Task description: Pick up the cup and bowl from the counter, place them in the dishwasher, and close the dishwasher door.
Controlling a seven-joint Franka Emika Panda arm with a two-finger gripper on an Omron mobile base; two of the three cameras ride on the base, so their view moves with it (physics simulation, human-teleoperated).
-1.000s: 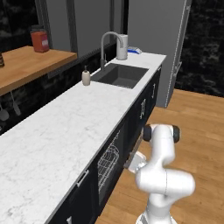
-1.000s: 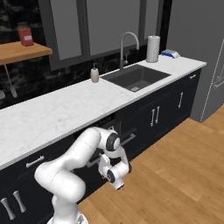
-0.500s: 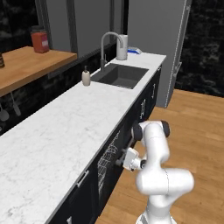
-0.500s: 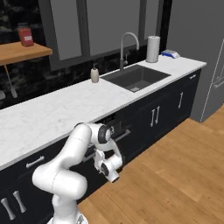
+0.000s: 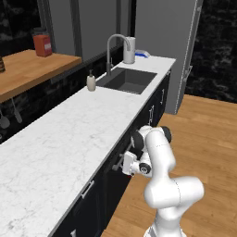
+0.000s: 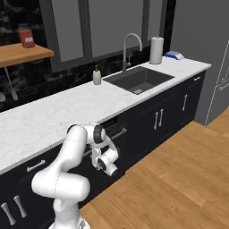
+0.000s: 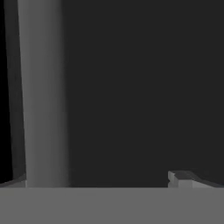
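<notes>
My two-finger gripper [image 5: 121, 163], jaws apart, pressed low against the dark navy-black dishwasher door [image 6: 117, 134] at nine o'clock of the arm, under the white marble-look counter [image 5: 65, 139]; its silvery wire rack was no longer visible.

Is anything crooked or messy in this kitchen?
Only the dishwasher door stands out: it leans slightly ajar under the counter while neighbouring cabinet doors sit flush. No spills show.

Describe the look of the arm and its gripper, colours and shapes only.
The arm is glossy white, built of rounded, bulbous segments with dark bands at the joints. The gripper is a small white block with a dark round face; no cables or markings are visible.
</notes>
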